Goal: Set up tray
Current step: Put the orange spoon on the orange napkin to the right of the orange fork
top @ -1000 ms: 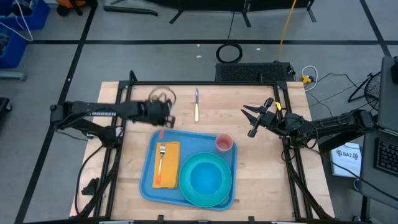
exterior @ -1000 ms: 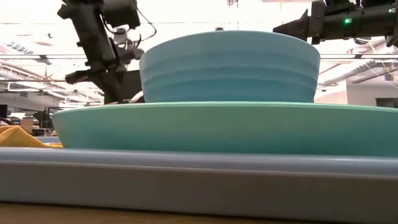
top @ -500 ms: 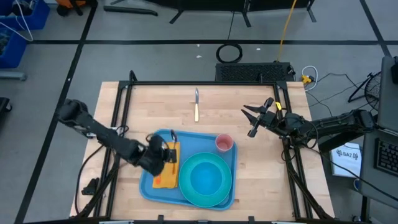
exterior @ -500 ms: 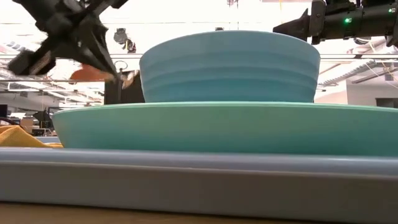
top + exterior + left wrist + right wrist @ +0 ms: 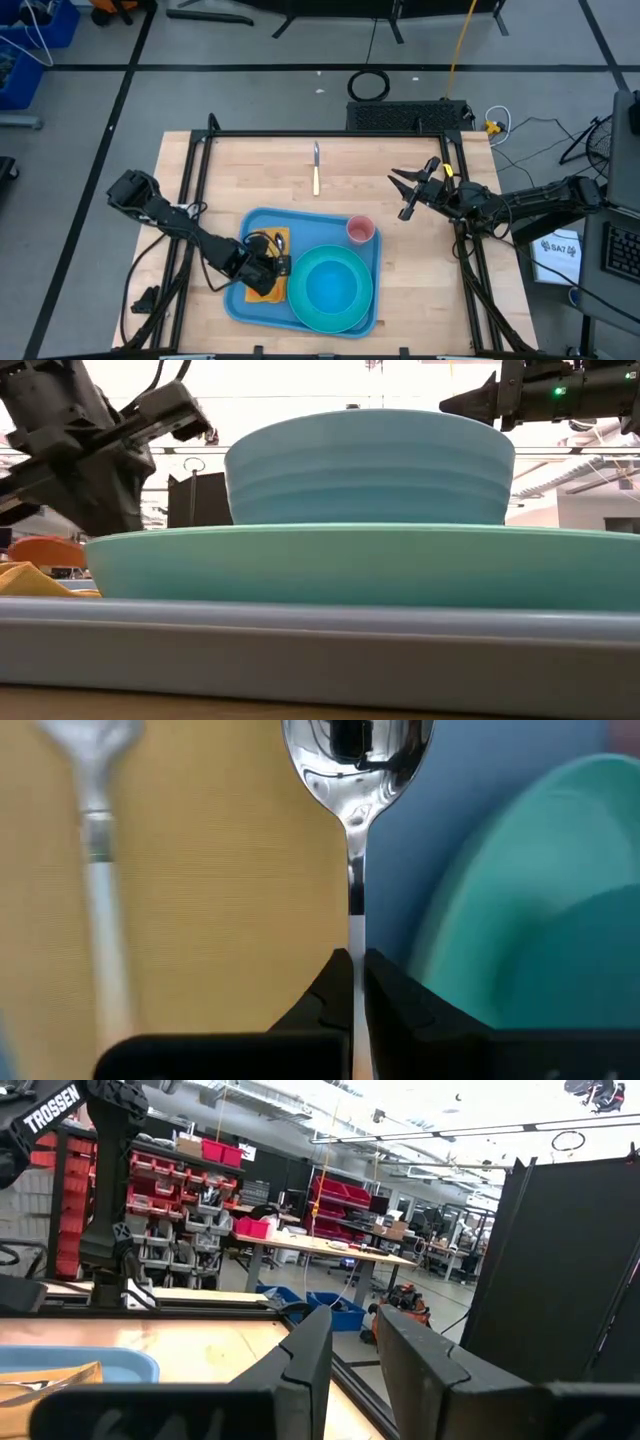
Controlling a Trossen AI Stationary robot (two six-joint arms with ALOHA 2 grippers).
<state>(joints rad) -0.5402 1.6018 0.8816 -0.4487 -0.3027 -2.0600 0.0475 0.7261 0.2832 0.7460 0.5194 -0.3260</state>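
The blue tray lies near the table's near edge. It carries a yellow napkin with a fork on it, a turquoise plate with a bowl, and a pink cup. My left gripper is low over the napkin's right edge, shut on a metal spoon. The spoon lies parallel to the fork, between the napkin and the plate. My right gripper hovers open over the table's right side, touching nothing. My left gripper pinches the spoon's pale handle between its two fingertips, just behind the metal neck. It comes from above, pointing down. The spoon's bowl reaches out past the fingertips over the napkin's edge; the handle shows between the fingers. Whether the spoon rests on the tray I cannot tell.
A knife with a pale handle lies on the bare wood toward the far edge, ahead of the tray. Black frame rails run along the table's far, left and right sides. Bare wood shows between the tray and the right arm.
My left arm has swung from the table's far left part toward the near edge and come down over the tray's left half, carrying the spoon above the napkin beside the fork. The right arm has kept still.
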